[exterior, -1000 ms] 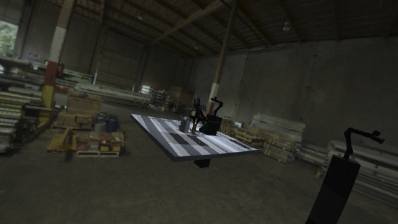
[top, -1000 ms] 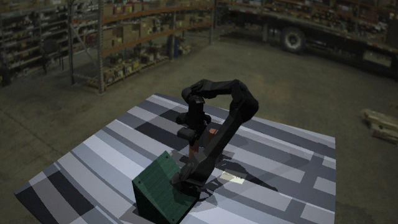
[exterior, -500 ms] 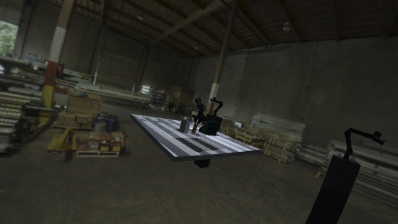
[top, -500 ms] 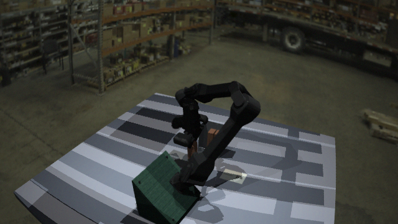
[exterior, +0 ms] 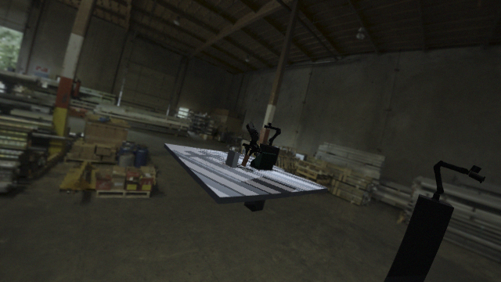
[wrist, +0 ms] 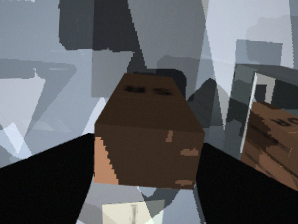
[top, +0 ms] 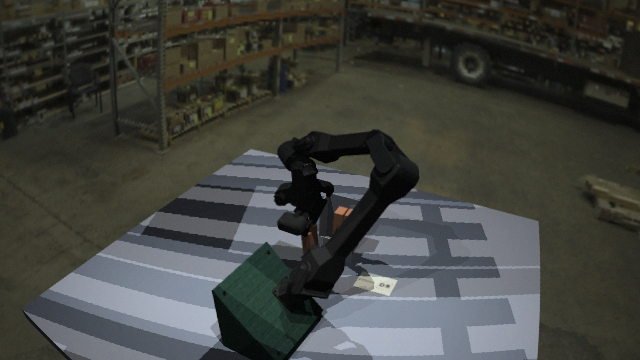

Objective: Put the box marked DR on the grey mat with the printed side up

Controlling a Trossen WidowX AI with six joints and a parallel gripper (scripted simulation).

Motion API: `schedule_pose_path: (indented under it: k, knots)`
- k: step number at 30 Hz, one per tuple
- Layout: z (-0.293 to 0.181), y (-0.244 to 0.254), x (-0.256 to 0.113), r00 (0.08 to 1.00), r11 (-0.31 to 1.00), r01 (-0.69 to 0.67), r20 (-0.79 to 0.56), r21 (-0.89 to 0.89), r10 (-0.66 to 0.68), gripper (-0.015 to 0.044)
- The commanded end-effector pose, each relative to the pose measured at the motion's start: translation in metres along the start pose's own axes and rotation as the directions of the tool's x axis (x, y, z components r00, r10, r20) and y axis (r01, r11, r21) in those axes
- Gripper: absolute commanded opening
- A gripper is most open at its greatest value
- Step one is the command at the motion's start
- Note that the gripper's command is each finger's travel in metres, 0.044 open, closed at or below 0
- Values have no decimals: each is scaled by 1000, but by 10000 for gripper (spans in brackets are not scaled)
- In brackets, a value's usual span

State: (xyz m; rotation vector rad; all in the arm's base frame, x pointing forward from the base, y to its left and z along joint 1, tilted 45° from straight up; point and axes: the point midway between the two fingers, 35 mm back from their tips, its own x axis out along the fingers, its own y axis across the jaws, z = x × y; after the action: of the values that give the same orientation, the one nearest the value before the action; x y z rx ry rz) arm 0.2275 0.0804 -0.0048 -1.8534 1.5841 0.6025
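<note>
My gripper (top: 311,230) (wrist: 147,148) is shut on a brown box (top: 309,243) (exterior: 245,160) (wrist: 149,155), with one finger on each side. The box is upright, outside the bin. Dark letters show upside down on its far side in the wrist view; they look like SR, but are blurred. I cannot tell whether its base touches the surface. The grey bin (exterior: 231,158) (wrist: 234,100) stands beside it, with orange-brown boxes (top: 341,216) (wrist: 280,137) inside. One of those has letters that I cannot read, partly cut off. The grey mat cannot be told surely from the striped shadows.
A green wedge-shaped block (top: 260,300) (exterior: 263,161) stands near the arm's base. A cream card (top: 367,283) (wrist: 112,212) marked DR lies on the striped table (top: 480,315) (exterior: 211,184). My arm's forearm and base hide part of the bin area in the top view.
</note>
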Motion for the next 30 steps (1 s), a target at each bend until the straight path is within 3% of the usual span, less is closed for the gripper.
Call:
schedule_pose_path:
  k: [1,15,30]
  knots:
    - [2,-2,-7,1000,1000,3,6,3,-3,158]
    - [1,-5,-29,1000,1000,4,7,3,-4,158]
    - [2,-24,-24,1000,1000,3,12,-16,-3,158]
